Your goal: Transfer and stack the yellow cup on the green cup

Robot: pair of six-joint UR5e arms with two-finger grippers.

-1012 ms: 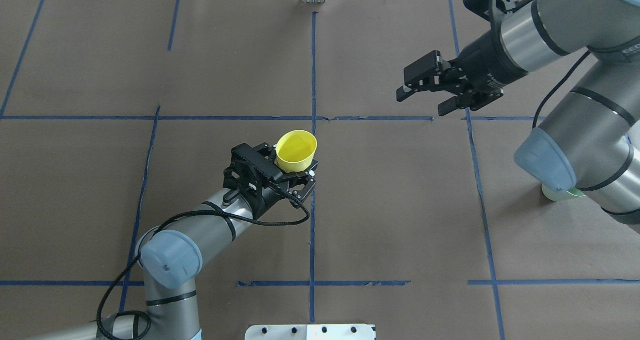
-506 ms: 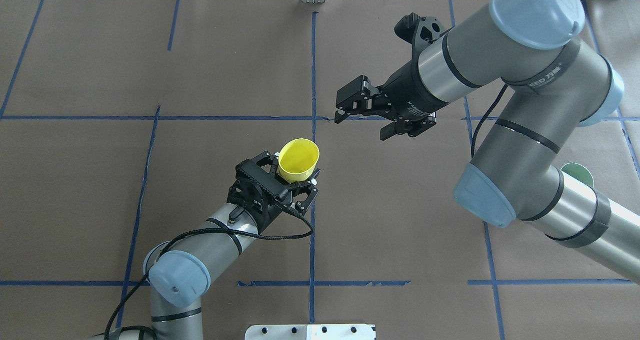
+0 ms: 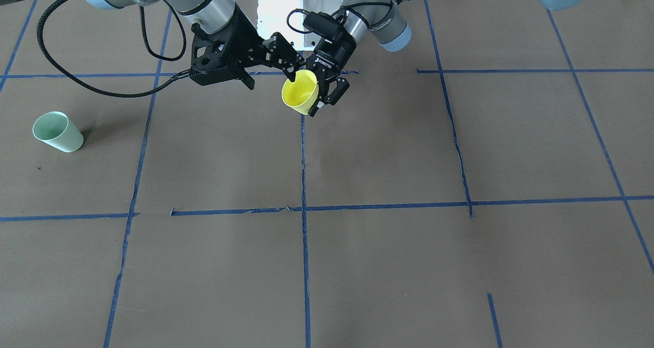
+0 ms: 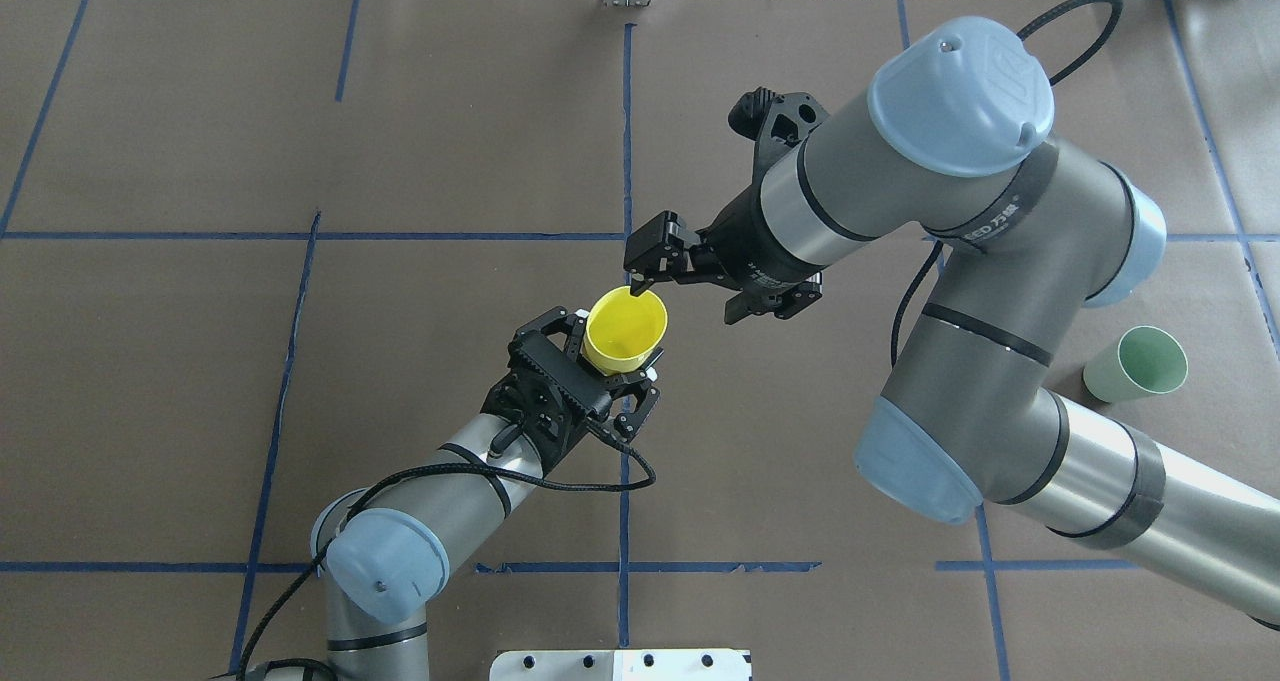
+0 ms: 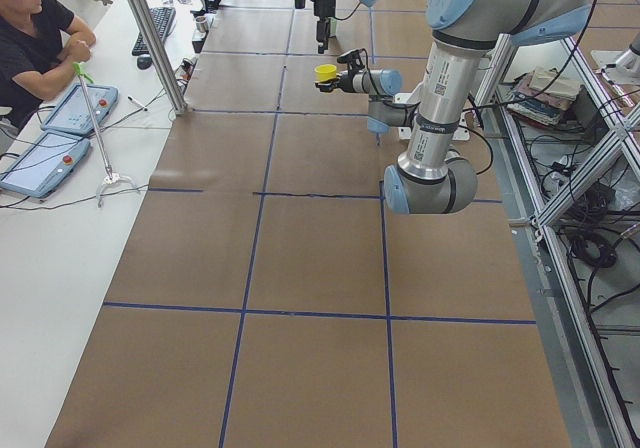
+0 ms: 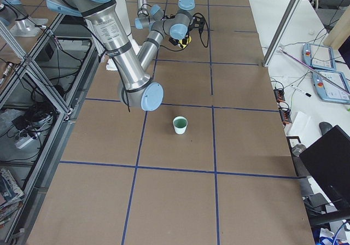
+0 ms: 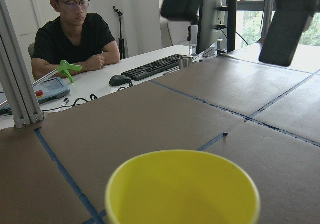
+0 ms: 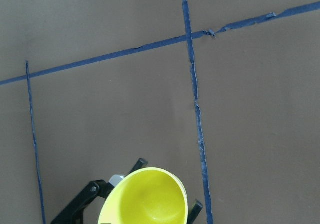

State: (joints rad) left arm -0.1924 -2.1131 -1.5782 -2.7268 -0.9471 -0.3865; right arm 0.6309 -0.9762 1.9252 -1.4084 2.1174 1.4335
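My left gripper [image 4: 607, 356] is shut on the lower part of the yellow cup [image 4: 625, 331] and holds it tilted, mouth up, above the table's middle. The cup also shows in the front view [image 3: 300, 92], the left wrist view [image 7: 182, 189] and the right wrist view [image 8: 145, 196]. My right gripper [image 4: 690, 286] is open right beside the cup, with one fingertip [image 4: 640, 283] at its rim and nothing between the jaws. The green cup [image 4: 1135, 363] stands upright at the right side of the table, also in the front view [image 3: 56, 132], apart from both grippers.
The brown table cover [image 4: 300, 111] is marked with blue tape lines. My right arm's elbow [image 4: 960, 91] hangs over the right half, close to the green cup. A metal plate [image 4: 620, 664] sits at the near edge. An operator [image 5: 30, 28] sits at the far side desk.
My right arm swung from the far right toward the centre until its open gripper reached the yellow cup's rim. My left gripper shifted the cup slightly right. The green cup came out from under the right arm.
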